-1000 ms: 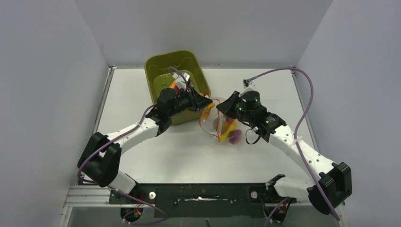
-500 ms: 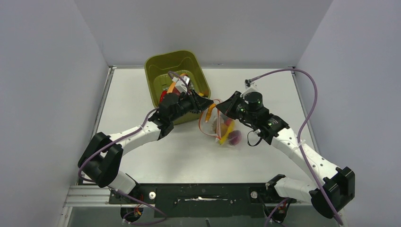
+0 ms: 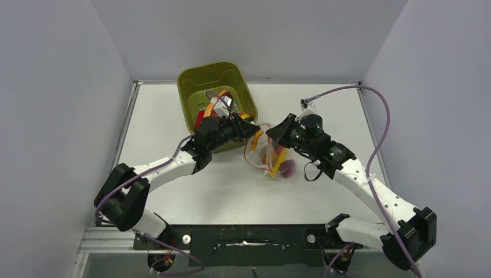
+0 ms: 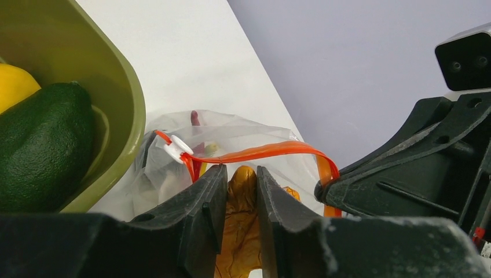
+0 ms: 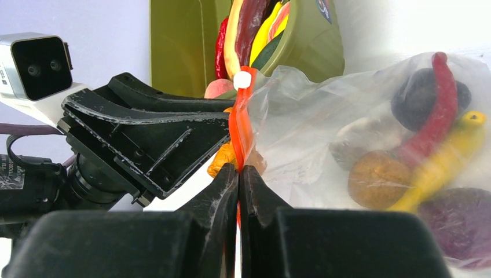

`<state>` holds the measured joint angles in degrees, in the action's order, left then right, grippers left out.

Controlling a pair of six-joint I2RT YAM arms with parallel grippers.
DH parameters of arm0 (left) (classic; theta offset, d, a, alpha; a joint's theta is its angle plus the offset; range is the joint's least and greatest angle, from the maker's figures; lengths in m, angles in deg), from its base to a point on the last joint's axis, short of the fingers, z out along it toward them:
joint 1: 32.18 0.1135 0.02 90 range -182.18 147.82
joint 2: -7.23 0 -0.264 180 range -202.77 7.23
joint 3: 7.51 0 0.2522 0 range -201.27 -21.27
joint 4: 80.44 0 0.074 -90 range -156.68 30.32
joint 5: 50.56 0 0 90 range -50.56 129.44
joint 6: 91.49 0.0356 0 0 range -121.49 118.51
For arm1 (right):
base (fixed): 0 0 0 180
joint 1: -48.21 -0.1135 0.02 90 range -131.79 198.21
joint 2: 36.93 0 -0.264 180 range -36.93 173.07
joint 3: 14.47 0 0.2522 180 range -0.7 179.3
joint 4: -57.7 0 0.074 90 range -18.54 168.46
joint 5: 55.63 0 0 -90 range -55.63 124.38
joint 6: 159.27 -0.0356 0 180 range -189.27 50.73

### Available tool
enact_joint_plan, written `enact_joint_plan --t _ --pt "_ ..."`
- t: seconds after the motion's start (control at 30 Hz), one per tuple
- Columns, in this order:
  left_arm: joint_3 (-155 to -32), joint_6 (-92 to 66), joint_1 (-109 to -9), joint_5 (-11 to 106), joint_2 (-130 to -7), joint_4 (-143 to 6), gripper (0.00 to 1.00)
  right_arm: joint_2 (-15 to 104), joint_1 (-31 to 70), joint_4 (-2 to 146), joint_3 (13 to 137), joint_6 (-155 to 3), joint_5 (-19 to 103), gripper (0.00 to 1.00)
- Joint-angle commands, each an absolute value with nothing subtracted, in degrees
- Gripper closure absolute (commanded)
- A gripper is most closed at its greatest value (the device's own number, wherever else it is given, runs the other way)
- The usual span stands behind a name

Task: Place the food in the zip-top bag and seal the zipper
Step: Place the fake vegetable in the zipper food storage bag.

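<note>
The right pincer [image 5: 238, 169] is clamping the zipper [image 5: 239, 124], holding the zip-top bag [image 5: 324, 98] open on the tabletop [image 3: 330, 110] beside the bin [image 3: 197, 87]. The left pincer [image 4: 240, 172] is gripping an orange food piece [image 4: 240, 231] at the mouth; pushing deeper before releasing seems wise.

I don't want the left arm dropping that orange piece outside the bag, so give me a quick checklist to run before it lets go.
1. Left gripper clamps the orange piece: ok.
2. Right gripper pinches the zipper, holding up the bag: ok.
3. Zipper loops apart, mouth open: ok.
4. White slider parked at the strip's end by the bin: ok.
5. Orange piece past the mouth edge: cannot tell.
6. All food out of the bin: not ok, a dark green fruit and more lie there.
</note>
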<state>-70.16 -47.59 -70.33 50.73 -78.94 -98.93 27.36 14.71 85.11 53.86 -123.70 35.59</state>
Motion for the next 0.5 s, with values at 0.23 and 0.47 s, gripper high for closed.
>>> enact_joint_plan --t 0.23,0.47 --pt "-69.4 -47.4 -70.4 52.8 -72.3 -101.1 0.62 22.9 14.2 85.1 53.7 -119.4 35.3 1.00" --pt "-65.5 -31.2 -70.1 56.8 -62.1 -99.7 0.60 22.6 14.2 92.5 59.6 -105.4 42.6 1.00"
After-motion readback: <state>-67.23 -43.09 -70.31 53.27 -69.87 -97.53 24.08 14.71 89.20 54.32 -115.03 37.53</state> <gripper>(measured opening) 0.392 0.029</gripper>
